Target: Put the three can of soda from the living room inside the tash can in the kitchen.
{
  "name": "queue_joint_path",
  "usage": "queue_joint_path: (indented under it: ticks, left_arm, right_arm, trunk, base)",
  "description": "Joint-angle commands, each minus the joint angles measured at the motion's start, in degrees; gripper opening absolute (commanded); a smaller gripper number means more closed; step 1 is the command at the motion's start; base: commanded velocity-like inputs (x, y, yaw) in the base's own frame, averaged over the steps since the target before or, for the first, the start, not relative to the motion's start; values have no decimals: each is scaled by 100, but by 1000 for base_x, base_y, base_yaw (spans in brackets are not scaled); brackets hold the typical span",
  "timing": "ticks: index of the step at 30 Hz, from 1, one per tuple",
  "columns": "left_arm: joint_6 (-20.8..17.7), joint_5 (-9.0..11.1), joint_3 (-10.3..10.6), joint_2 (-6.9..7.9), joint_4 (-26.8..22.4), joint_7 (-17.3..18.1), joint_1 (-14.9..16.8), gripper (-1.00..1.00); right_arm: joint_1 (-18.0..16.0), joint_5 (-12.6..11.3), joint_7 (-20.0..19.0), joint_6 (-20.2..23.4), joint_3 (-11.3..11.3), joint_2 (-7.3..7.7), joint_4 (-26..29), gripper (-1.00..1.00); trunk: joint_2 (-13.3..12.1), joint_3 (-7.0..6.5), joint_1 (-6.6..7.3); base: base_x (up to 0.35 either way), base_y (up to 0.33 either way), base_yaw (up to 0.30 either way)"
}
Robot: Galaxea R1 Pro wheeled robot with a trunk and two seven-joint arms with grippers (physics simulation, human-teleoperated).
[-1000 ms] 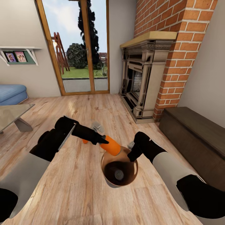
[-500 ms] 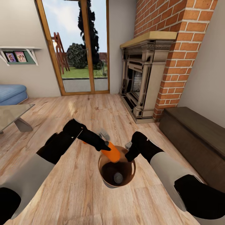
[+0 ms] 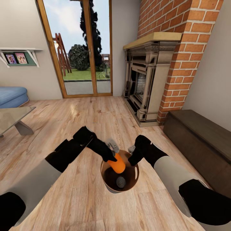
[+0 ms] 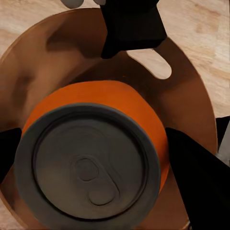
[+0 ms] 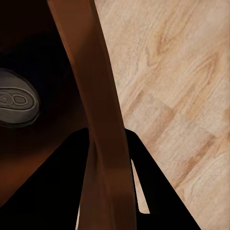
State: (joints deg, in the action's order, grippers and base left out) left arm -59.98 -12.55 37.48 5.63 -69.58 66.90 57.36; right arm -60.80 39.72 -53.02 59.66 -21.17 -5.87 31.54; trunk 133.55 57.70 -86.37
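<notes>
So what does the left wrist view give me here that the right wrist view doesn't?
Left wrist alone: the orange can held over the bin's mouth, its pull-tab top facing the camera, and the oval handle hole. Right wrist alone: the right gripper pinching the bin wall, and a can's grey top lying inside. Both: the bin and the wood floor.

The left gripper [image 3: 113, 158] is closed around something; the right gripper [image 3: 132, 159] pinches a thin wall, both arms reaching forward.

A red brick fireplace [image 3: 150, 77] stands on light wood floor [image 3: 96, 112]; left of it wood-framed glass doors [image 3: 78, 48], left of them a blue sofa [image 3: 11, 95]
</notes>
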Motion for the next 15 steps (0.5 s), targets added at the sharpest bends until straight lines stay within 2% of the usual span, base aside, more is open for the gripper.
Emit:
queue_joint_path:
  ticks: [1,3,5,6,9,15]
  left_arm:
    - [-2,-109,8,-46,20,0,-5,-100]
    - [-2,-392,20,-159,144,-1,-11,-100]
    - [-2,-579,56,-237,243,1,-15,-100]
    - [-2,-756,99,-306,327,2,-19,-100]
    - [-2,-927,132,-406,437,0,-22,-100]
    - [-2,-1042,213,-456,515,-1,-23,-100]
  right_arm:
    - [-2,-87,2,34,7,-1,1,-100]
    - [-2,-87,2,34,7,-2,5,-100]
    - [-2,-87,2,34,7,-2,8,-100]
    - [-2,-87,2,34,7,-2,11,-100]
    - [-2,-87,2,34,7,-1,11,-100]
    - [-2,-87,2,34,7,2,11,-100]
  trunk:
    - [0,-1,1]
    - [0,-1,1]
    - [0,-1,1]
    - [0,-1,1]
    - [0,-1,1]
    - [0,-1,1]
  base:
    - [0,0,0]
    - [0,0,0]
    - [0,0,0]
    - [0,0,0]
    - [0,0,0]
    - [0,0,0]
